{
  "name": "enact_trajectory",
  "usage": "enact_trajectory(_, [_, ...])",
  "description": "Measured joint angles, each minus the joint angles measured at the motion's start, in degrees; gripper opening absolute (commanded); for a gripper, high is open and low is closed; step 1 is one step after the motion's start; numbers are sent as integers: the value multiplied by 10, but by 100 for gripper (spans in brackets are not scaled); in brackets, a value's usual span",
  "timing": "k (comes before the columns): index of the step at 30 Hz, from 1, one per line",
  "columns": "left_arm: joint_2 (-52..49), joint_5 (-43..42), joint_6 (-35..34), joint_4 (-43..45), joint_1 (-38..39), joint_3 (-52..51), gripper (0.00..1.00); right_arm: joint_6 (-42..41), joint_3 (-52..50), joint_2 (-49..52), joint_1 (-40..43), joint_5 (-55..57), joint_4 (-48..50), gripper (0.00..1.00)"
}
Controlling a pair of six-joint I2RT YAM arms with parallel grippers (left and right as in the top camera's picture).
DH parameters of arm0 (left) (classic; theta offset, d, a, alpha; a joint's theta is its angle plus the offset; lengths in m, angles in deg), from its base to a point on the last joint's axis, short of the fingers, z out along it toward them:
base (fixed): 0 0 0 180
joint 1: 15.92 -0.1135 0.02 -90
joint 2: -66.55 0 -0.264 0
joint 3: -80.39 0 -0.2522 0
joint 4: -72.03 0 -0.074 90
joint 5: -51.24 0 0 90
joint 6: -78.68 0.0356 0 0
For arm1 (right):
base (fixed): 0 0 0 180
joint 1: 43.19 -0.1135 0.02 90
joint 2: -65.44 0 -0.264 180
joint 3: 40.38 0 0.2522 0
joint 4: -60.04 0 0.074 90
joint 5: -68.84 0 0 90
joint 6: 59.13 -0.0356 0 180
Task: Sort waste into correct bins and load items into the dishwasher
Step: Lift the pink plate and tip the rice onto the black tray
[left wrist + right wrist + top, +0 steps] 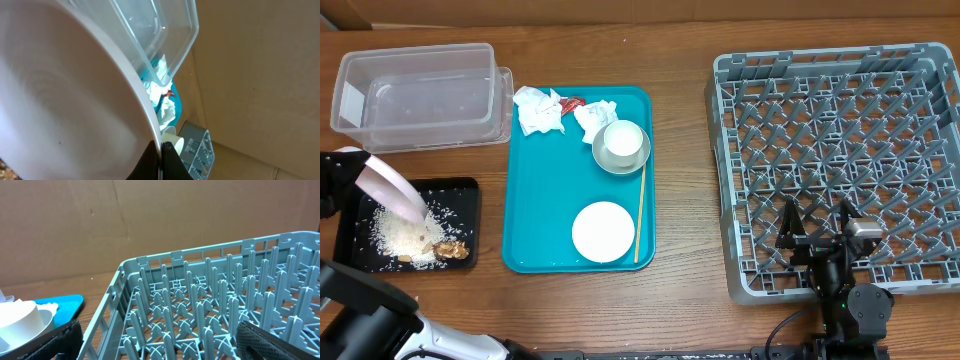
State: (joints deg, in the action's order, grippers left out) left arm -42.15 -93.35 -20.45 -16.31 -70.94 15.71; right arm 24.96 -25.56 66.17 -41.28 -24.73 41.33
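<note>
**Left gripper (161,161) pinched on the plate rim, rack far to your right**

Left wrist: your left jaws are closed tight on the edge of the pinkish-white plate (65,100), which fills most of this view. Past it you see the clear tub (165,30), crumpled napkins (162,75) and the red wrapper (169,93).

Overhead: the plate hangs tilted over the black tray (465,198), its lower edge in the air above the rice crumbs (400,235). The dish rack (840,150) lies well apart to your right, beyond the teal tray (545,200). Your right gripper (817,235) sits at the rack's near edge, spread wide and holding nothing, so that arm is the nearer one.

Right wrist: rows of prongs (210,305) stand just ahead of the open fingers, with the white cup (17,322) off to the left.

You'll likely need to carry the plate rightward and set it on edge between those prongs
</note>
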Motion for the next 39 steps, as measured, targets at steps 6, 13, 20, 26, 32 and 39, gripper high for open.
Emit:
enact_trajectory(6, [0,-3,5,5,-2,0,4,0,0,0,0,0,0,100])
enact_trajectory(13, [0,-11,16,0,-2,0,4,0,0,0,0,0,0,100])
enact_trajectory(20, [0,-41,32,-86,-3,0,4,0,0,0,0,0,0,100])
enact_trajectory(26, [1,-91,91,-172,10,0,4,0,0,0,0,0,0,100])
enact_trajectory(32, [20,-49,112,-191,58,0,4,0,0,0,0,0,0,100])
enact_trajectory(39, [84,5,117,-180,189,0,4,0,0,0,0,0,0,100])
